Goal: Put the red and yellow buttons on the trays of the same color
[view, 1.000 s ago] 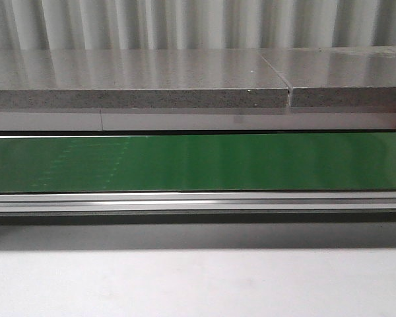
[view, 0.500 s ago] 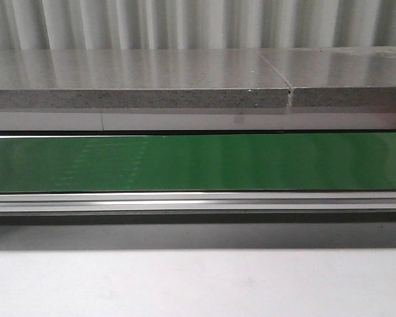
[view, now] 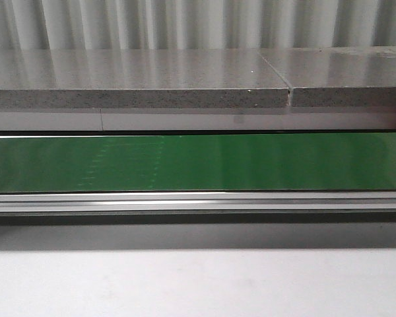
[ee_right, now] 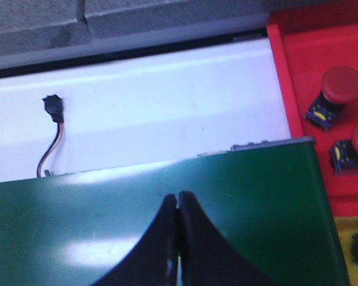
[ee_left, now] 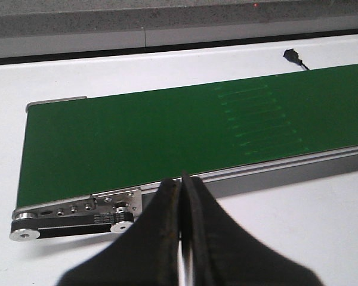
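Green conveyor belt [view: 198, 162] crosses the front view. The right wrist view shows the red tray [ee_right: 322, 77] past the belt's end, holding two red buttons [ee_right: 340, 89]. Both the left gripper [ee_left: 182, 182] and the right gripper [ee_right: 177, 199] are closed on nothing.

Front view: neither of my arms in frame. Right wrist view: red tray [ee_right: 298, 77] cut off at the edge; a second red button [ee_right: 353, 148] half out of frame; yellow tray [ee_right: 346, 238] only a corner, dark item on it indistinct.
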{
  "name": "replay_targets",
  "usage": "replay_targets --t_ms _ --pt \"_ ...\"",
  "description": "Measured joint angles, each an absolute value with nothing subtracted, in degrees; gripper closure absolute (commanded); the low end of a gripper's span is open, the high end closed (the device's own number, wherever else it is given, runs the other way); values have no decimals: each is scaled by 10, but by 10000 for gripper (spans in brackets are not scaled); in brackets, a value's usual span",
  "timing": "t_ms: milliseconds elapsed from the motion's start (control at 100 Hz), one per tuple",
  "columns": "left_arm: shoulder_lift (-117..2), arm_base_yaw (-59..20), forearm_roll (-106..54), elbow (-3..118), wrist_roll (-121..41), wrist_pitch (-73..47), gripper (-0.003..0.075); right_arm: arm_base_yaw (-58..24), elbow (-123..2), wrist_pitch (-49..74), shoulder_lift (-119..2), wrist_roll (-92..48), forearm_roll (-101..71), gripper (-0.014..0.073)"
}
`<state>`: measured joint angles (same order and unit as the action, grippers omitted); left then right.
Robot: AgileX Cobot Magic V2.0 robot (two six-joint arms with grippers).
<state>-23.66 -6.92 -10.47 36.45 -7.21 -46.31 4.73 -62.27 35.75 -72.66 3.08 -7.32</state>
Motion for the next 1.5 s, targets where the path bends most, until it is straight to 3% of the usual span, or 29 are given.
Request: replay_targets --t_ms 1030,1500 --pt "-237 -69 -105 364 -72 -463 741 20 -367 94 -494 26 -8 681" --pt "-237 -69 -105 364 -72 -463 741 20 -156 -93 -360 26 -12 680"
